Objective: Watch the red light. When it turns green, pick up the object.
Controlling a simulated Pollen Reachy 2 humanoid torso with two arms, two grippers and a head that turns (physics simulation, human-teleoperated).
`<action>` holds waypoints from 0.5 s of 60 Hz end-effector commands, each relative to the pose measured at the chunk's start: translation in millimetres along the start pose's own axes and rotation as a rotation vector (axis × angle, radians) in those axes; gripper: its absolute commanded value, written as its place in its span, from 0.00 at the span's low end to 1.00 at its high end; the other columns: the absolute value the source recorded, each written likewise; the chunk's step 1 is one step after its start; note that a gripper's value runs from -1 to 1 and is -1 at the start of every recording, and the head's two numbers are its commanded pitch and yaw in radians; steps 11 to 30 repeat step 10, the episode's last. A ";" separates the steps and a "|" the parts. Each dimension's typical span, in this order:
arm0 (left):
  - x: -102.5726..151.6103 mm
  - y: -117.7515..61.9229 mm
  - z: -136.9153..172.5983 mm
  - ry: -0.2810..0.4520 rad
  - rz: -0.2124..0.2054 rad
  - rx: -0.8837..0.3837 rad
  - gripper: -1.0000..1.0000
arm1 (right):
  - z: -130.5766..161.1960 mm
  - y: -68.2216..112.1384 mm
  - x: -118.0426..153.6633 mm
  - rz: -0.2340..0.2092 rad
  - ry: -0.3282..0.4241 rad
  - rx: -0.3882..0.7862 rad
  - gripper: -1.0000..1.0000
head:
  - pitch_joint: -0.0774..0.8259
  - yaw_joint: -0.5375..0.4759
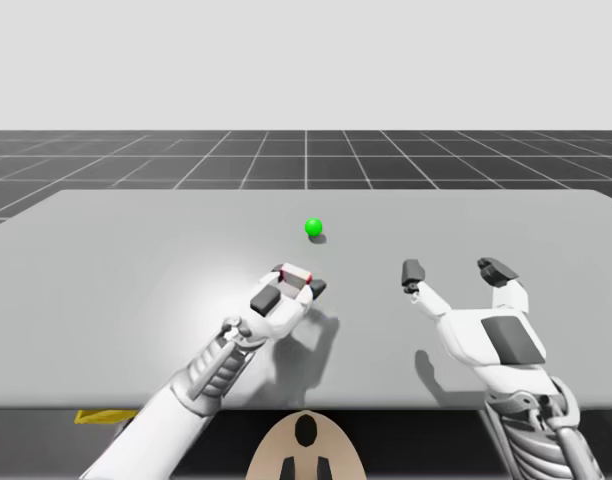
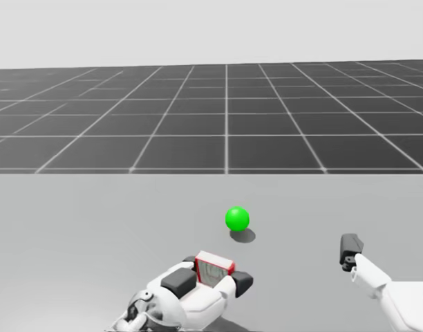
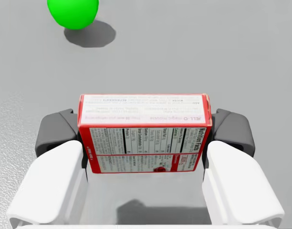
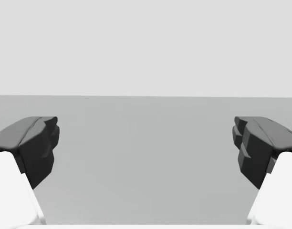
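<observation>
Light reads green, your left hand is clamped on the red box near the worktop's middle, your right hand is spread empty; the box is already lifted.

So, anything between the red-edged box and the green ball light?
No. Left wrist view shows bare grey tabletop between red-edged cardboard box and green ball light.
</observation>
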 end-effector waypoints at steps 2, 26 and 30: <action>74.3 -21.0 30.1 -0.178 0.006 -0.057 0.97 | 2.5 -1.1 -1.4 0.001 -0.010 0.038 0.00 | 0.38 0.58; 126.4 -26.8 74.2 -0.327 -0.042 -0.063 0.97 | 3.2 -1.5 -1.6 0.009 -0.018 0.044 0.00 | 0.37 0.58; 126.4 -26.8 74.2 -0.327 -0.042 -0.063 0.97 | 3.2 -1.5 -1.6 0.009 -0.018 0.044 0.00 | 0.37 0.58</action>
